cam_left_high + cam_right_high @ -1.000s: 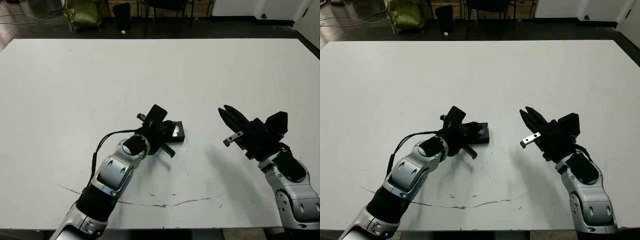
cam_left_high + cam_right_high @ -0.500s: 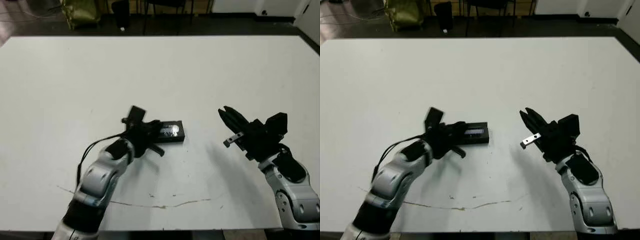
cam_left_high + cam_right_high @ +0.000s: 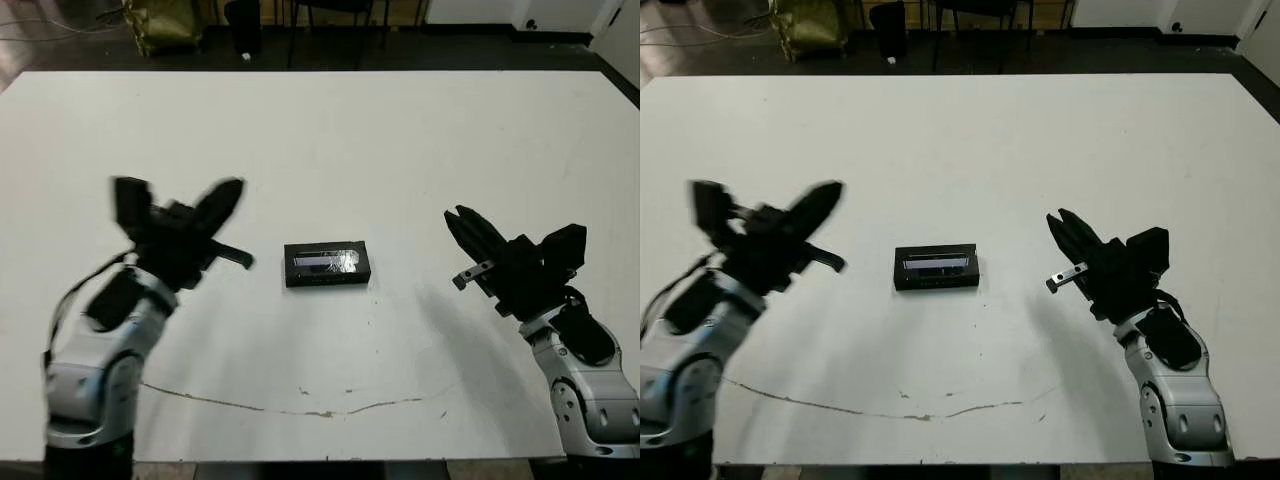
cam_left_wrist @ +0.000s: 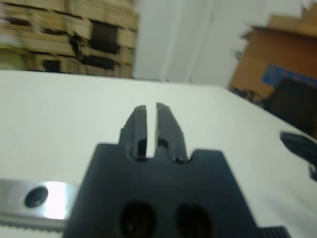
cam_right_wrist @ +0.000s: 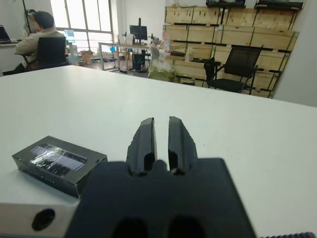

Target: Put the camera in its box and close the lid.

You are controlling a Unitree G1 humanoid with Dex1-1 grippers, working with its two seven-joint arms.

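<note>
Judging by the lid point(image 3: 327, 263) sitting flush on the box in the middle of the worktop point(image 3: 400, 130), I think the closing is done (camera hidden inside). My left hand point(image 4: 147, 124) and right hand point(image 5: 161, 138) are nearly closed, both empty; next I only retreat.

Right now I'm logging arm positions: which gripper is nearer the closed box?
About even, left perhaps slightly nearer. The left gripper is off the box's left end, raised and motion-blurred. The right gripper is off its right end. Neither touches it.
</note>
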